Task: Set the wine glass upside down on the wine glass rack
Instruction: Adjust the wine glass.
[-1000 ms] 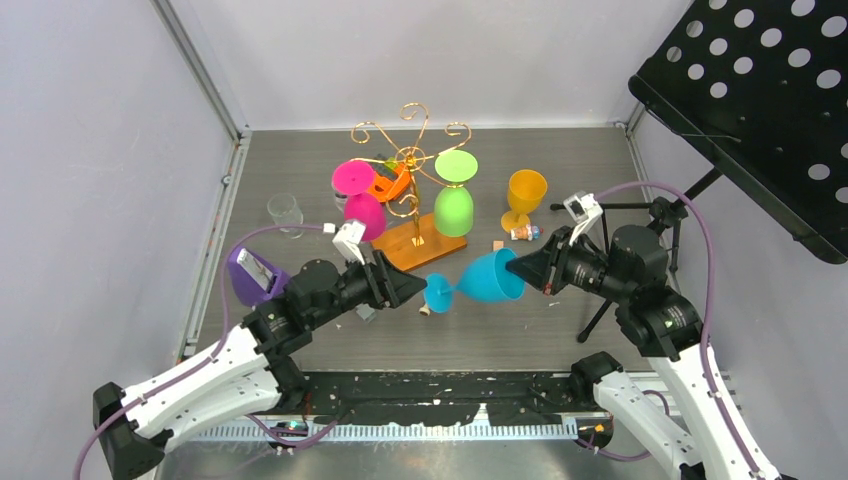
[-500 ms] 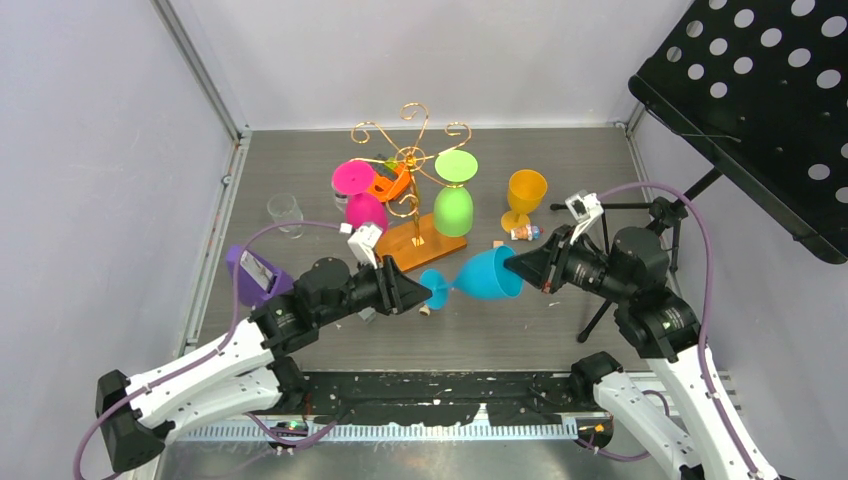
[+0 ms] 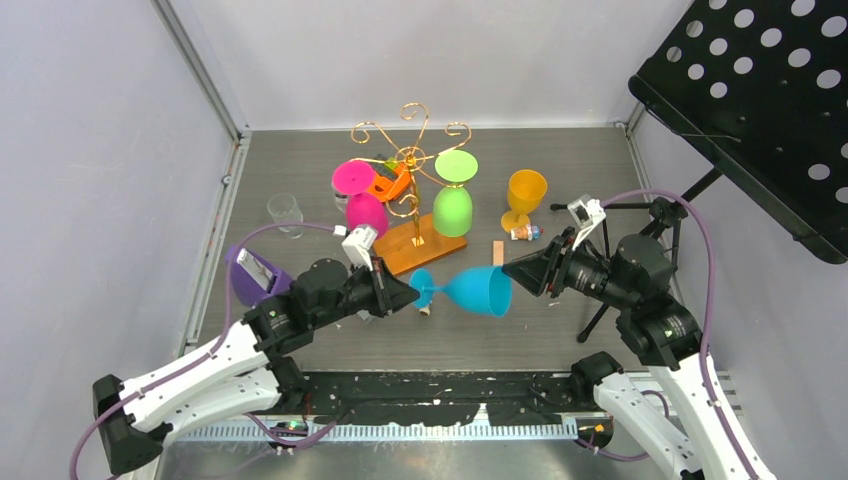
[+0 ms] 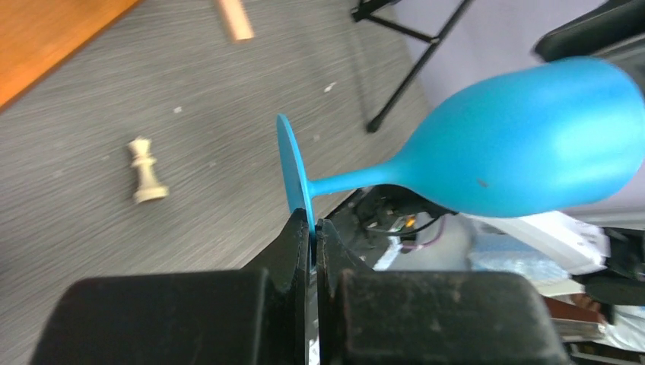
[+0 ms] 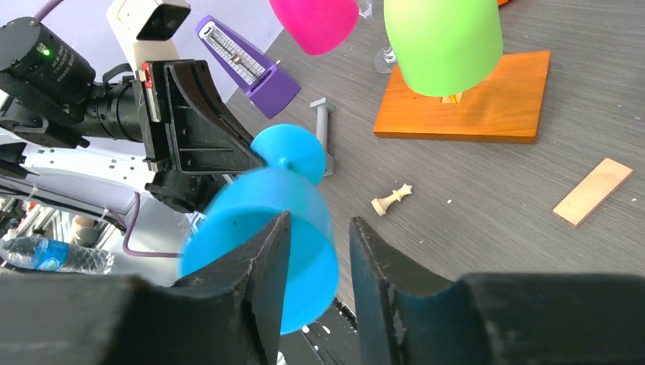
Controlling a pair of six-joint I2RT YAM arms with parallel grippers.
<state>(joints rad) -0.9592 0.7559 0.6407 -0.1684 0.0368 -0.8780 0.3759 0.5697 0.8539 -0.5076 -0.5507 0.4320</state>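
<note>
Fingers of the left pincer (image 4: 312, 228) clench the foot's edge of the blue wine glass (image 3: 470, 288), held sideways above the desk (image 3: 560, 170) just before the wooden base of the wine glass rack (image 3: 413, 180), while the right pincer (image 3: 512, 268) gapes, released, by the bowl's mouth.

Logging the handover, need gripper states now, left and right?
Left gripper: shut on the foot of the glass.
Right gripper: open, holding nothing.

Wine glass (image 3: 478, 290) sideways between left gripper (image 3: 415, 291) and right gripper (image 3: 507, 268), wine glass rack (image 3: 420, 245) behind, chess piece (image 3: 424, 309) below.
</note>
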